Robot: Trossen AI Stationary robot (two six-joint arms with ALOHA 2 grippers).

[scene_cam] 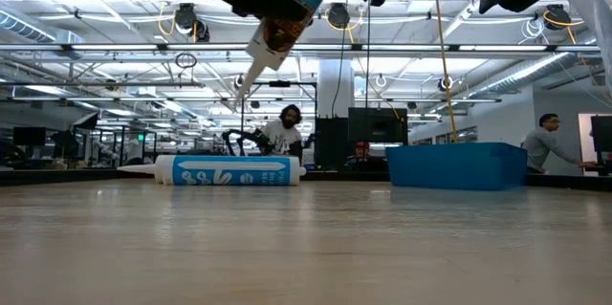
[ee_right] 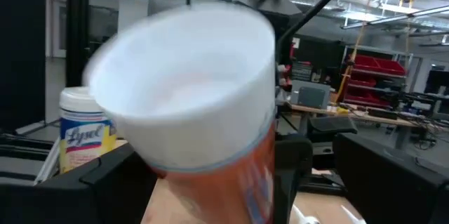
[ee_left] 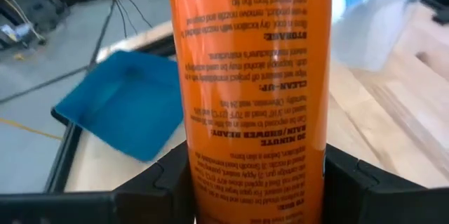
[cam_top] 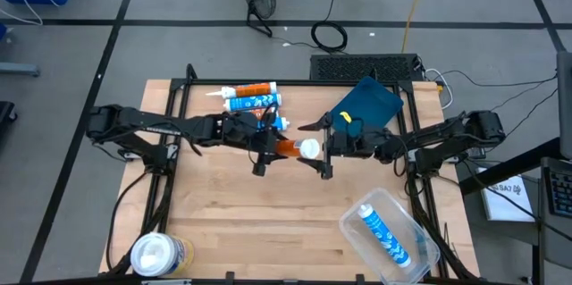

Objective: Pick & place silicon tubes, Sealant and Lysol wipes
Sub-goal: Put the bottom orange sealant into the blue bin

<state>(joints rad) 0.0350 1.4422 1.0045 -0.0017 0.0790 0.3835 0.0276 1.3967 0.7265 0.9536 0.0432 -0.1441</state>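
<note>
While my left gripper [cam_top: 265,146] clamps the orange tube [cam_top: 288,147] in mid-air over table centre, my right gripper [cam_top: 323,149] stands spread around its white base, probably not touching, and the Lysol wipes [cam_top: 159,255] stand at the near-left corner.

A light wooden table [cam_top: 268,218] with plank seams carries everything. At least three tubes lie side by side near its far edge: an orange-and-white tube [cam_top: 243,89] farthest back and a blue-and-white tube [cam_top: 253,102] just in front of it, touching or nearly so, with another blue one in front, partly under the left arm. A blue tray [cam_top: 368,104] sits tilted at the far right corner, partly over the edge. A clear plastic tub [cam_top: 356,222] rests near the front right corner with another blue-and-white tube [cam_top: 384,236] lying inside it. The yellow wipes canister [cam_top: 159,255] with a white lid stands upright at the front left corner.
</note>
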